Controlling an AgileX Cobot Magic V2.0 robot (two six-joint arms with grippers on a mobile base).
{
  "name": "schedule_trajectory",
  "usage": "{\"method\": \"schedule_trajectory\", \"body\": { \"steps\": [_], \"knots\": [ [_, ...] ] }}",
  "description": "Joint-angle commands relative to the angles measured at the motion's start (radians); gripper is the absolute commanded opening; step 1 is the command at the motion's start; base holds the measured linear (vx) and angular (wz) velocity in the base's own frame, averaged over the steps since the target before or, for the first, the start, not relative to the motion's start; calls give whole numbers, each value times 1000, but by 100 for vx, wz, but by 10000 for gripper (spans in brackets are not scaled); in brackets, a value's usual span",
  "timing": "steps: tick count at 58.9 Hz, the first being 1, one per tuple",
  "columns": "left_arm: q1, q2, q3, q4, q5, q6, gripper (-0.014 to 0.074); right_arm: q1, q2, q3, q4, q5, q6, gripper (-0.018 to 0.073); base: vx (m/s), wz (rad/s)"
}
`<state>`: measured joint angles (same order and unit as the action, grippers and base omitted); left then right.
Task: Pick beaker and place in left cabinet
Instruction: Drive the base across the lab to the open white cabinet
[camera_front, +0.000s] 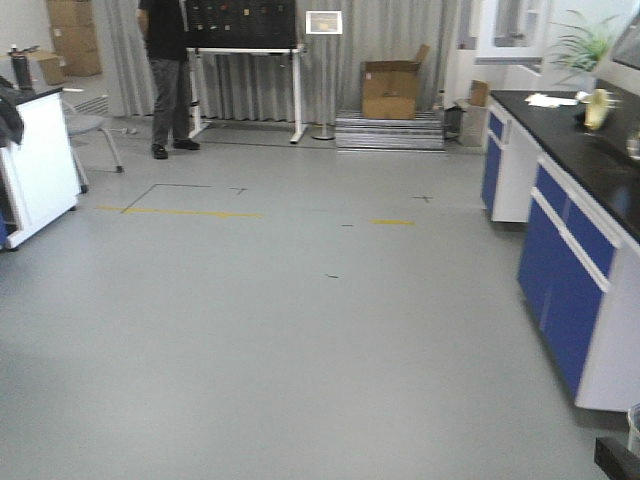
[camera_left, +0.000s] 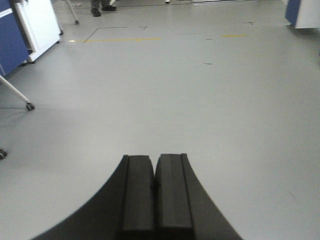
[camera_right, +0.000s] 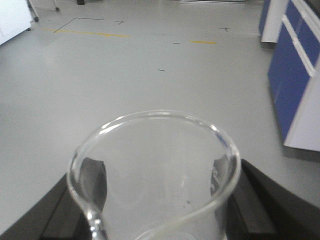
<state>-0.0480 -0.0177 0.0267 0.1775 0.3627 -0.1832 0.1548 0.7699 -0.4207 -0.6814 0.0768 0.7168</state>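
Carrying the beaker (camera_right: 155, 170), the right pincer (camera_right: 159, 215) is clamped on its glass wall from both sides, above the open floor (camera_right: 150, 65). The left pincer (camera_left: 155, 187) has its pads pressed together and holds nothing. The cabinet is in view at the right. The danger, I think: smooth glass may slip or tilt if the base jolts, and this hard floor would break it. The counter (camera_front: 590, 150) at the right could also be clipped.
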Motion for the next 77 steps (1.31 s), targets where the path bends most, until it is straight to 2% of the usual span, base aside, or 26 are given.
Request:
{"method": "schedule_trajectory", "body": {
  "steps": [1, 37, 77],
  "knots": [
    [-5, -10, -15, 3, -75, -4, 4, -6, -7, -33, -11, -62, -5, -1, 46, 32],
    [-5, -10, -15, 3, -75, -4, 4, -6, -7, -33, -11, -62, -5, -1, 54, 25],
    [-5, -10, -15, 3, -75, -4, 4, -6, -7, -33, -11, -63, -5, -1, 64, -14]
  ]
}}
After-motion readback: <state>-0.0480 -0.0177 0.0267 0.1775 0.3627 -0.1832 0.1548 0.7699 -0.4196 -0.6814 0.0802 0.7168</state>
